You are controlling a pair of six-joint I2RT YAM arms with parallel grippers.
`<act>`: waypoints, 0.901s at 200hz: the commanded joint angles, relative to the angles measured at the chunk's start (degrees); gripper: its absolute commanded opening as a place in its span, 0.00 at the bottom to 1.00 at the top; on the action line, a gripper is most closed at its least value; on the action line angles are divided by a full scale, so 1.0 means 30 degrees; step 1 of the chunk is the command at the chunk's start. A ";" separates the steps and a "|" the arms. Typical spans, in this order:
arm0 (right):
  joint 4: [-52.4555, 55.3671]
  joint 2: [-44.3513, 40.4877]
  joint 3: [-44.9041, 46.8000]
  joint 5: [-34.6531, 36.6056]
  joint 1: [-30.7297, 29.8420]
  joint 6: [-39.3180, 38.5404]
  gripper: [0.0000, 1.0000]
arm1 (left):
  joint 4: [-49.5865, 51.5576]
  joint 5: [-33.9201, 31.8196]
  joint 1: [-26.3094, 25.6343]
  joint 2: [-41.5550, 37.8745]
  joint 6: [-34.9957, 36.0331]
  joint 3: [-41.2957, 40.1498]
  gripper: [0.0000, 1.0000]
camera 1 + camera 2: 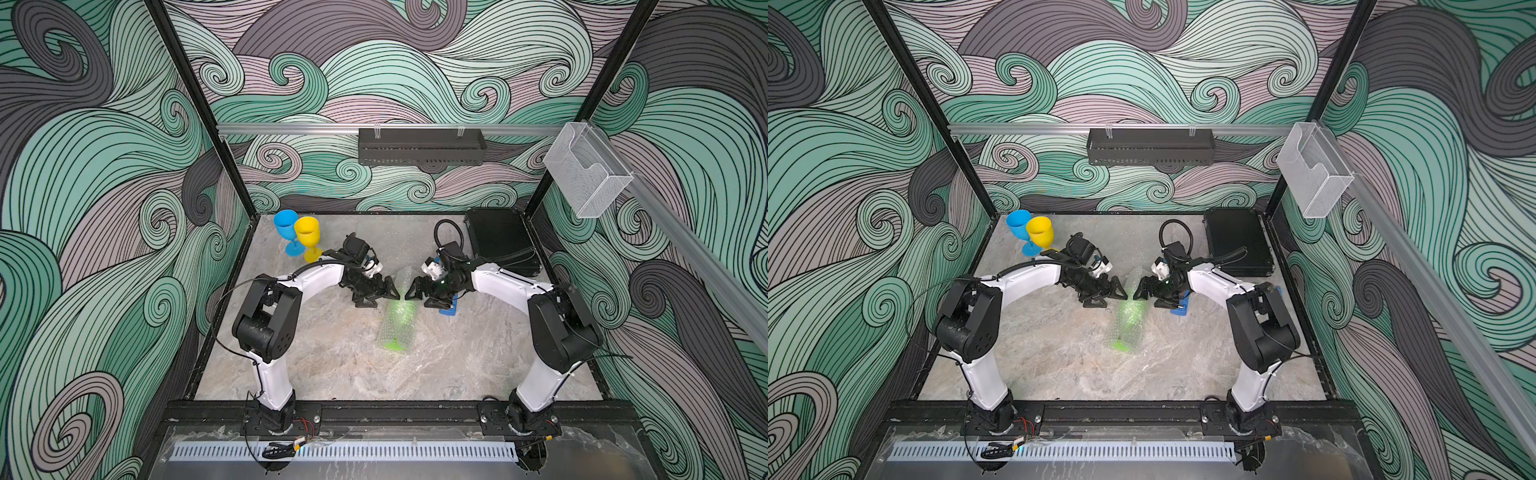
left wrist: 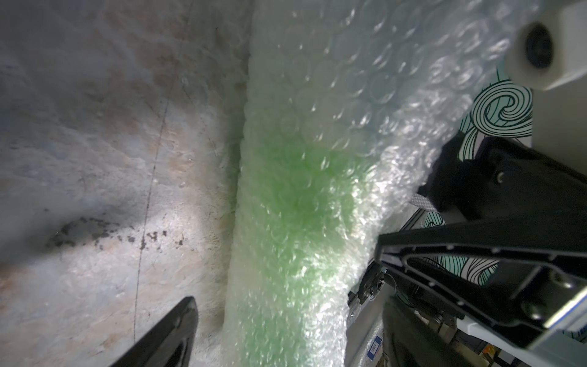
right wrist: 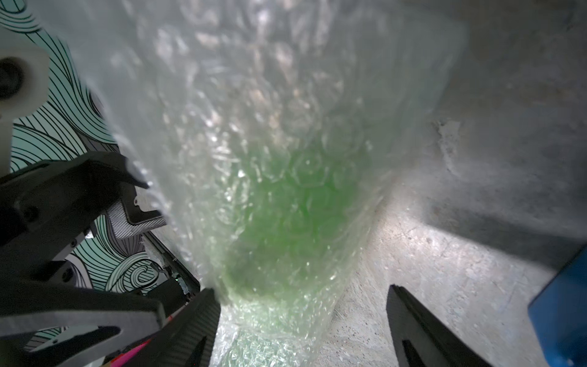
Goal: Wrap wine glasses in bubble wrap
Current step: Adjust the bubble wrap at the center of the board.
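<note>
A green wine glass lies on its side rolled in bubble wrap (image 1: 398, 313) (image 1: 1128, 318) mid-table, its foot (image 1: 392, 344) toward the front. My left gripper (image 1: 390, 291) and right gripper (image 1: 413, 291) face each other across the roll's far end, both open. In the left wrist view the roll (image 2: 295, 222) runs between my left gripper's (image 2: 292, 333) spread jaws, clear of one finger (image 2: 168, 333). In the right wrist view the roll (image 3: 286, 206) sits between my right gripper's (image 3: 305, 327) jaws, touching one finger (image 3: 197, 327) only. Blue (image 1: 286, 228) and yellow (image 1: 307, 235) wine glasses stand upright at the back left.
A blue tape dispenser (image 1: 451, 307) (image 3: 562, 302) lies just right of my right gripper. A black case (image 1: 498, 245) sits at the back right. The roll's bubble wrap runs on, faintly visible, behind the grippers. Black frame rails edge the marble table (image 1: 332, 365).
</note>
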State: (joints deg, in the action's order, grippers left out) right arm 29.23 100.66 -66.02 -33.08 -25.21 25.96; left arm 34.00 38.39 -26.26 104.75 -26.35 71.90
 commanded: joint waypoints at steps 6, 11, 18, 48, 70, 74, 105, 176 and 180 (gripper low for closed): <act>0.2288 -0.0538 -0.2016 0.0114 0.0053 -0.4120 0.83 | -0.0247 -0.0313 0.0184 -0.1390 0.0391 -0.0708 0.90; 0.2769 -0.0437 -0.2392 -0.0017 0.0080 -0.4957 0.83 | -0.0233 -0.0499 0.0178 -0.1662 0.0666 -0.0904 0.89; 0.3594 -0.0243 -0.3002 -0.0143 0.0084 -0.6002 0.81 | -0.0122 -0.0867 0.0170 -0.2033 0.1120 -0.1160 0.89; 0.6283 0.1578 -0.5878 -0.0658 -0.0068 -0.7635 0.77 | 0.0146 -0.2631 0.0054 -0.3168 0.3184 -0.2307 0.88; 0.8730 0.3297 -0.7976 -0.0443 -0.0378 -0.8563 0.74 | -0.0189 -0.3071 -0.0059 -0.3251 0.3503 -0.3034 0.86; 0.8975 0.3550 -0.8201 -0.0400 -0.0385 -0.8644 0.74 | -0.0249 -0.3071 -0.0086 -0.3200 0.3480 -0.3122 0.86; 0.9779 0.4704 -0.8868 -0.0564 -0.0411 -0.9174 0.72 | -0.0580 -0.3085 -0.0602 -0.2576 0.3480 -0.3378 0.84; 1.0110 0.5755 -0.8848 -0.1498 -0.0649 -0.9267 0.57 | 0.0093 -0.3509 -0.1291 -0.0619 0.3261 -0.2119 0.84; 1.0094 0.5769 -0.8794 -0.1585 -0.0649 -0.9267 0.56 | 0.0093 -0.3536 -0.1295 -0.0557 0.3270 -0.2084 0.84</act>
State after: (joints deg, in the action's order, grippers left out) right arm 57.47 117.25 -91.59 -35.05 -26.76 -1.04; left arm 33.85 29.56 -29.50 101.67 -17.10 62.74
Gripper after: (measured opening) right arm 0.581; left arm 0.840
